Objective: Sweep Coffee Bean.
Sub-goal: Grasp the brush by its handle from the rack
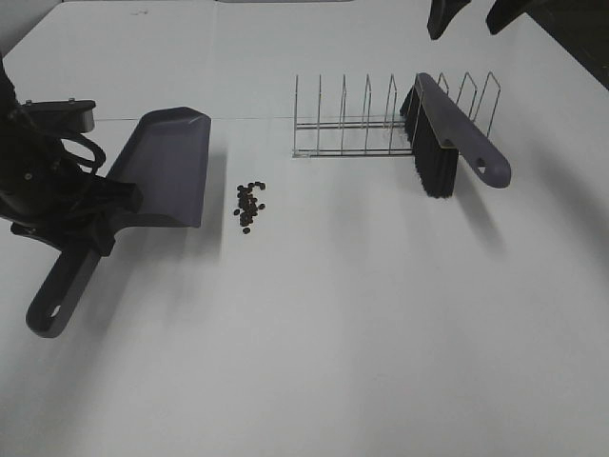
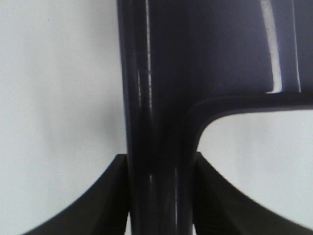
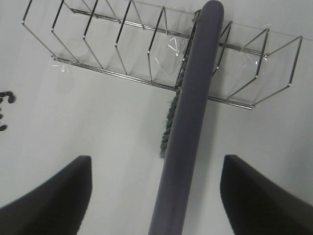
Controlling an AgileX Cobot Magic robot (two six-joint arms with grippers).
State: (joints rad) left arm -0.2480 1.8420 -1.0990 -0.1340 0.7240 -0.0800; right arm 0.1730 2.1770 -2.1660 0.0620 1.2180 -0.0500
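Left jaws — tight on dustpan (image 1: 167, 164)

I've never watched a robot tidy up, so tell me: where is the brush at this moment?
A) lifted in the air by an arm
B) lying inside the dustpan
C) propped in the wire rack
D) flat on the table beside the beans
C: the brush leans in the wire rack, with the right gripper open well above its handle, not gripping it.
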